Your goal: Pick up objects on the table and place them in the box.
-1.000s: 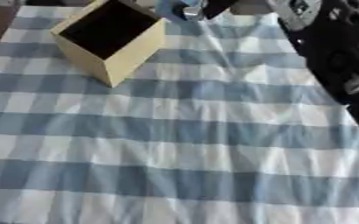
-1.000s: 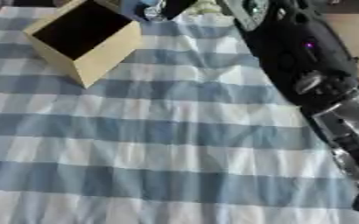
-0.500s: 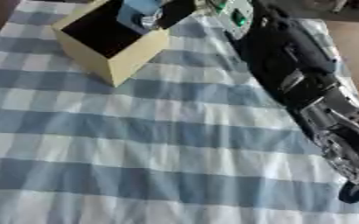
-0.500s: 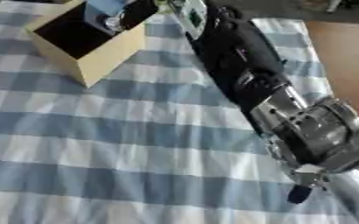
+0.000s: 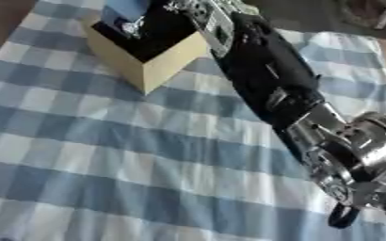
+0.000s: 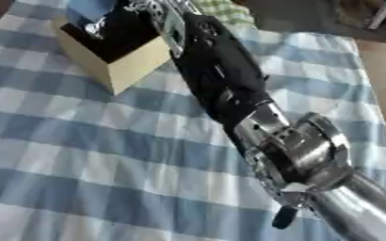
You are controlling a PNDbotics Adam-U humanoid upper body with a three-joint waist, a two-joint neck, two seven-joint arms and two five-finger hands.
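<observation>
We reached our right arm (image 5: pixel 270 84) across the bench (image 5: pixel 81 179), which was covered with a blue and white checked cloth (image 5: pixel 106 155), from the lower right toward the upper left. Our right hand (image 5: pixel 188 7) was over the open top of the tan box (image 5: pixel 151 70), which stood at the far left of the cloth with one corner turned toward us and its inside dark. At the mouth of the box, in the hand, was a blue object (image 5: pixel 124 10) with a pale, shiny bit below it; our right hand held it above the dark interior, and we could not tell what it was. The fingers were blurred and partly cut off by the top edge. The silver joints of the arm (image 6: pixel 299 146) filled the lower right of both views. Our left hand did not show.
</observation>
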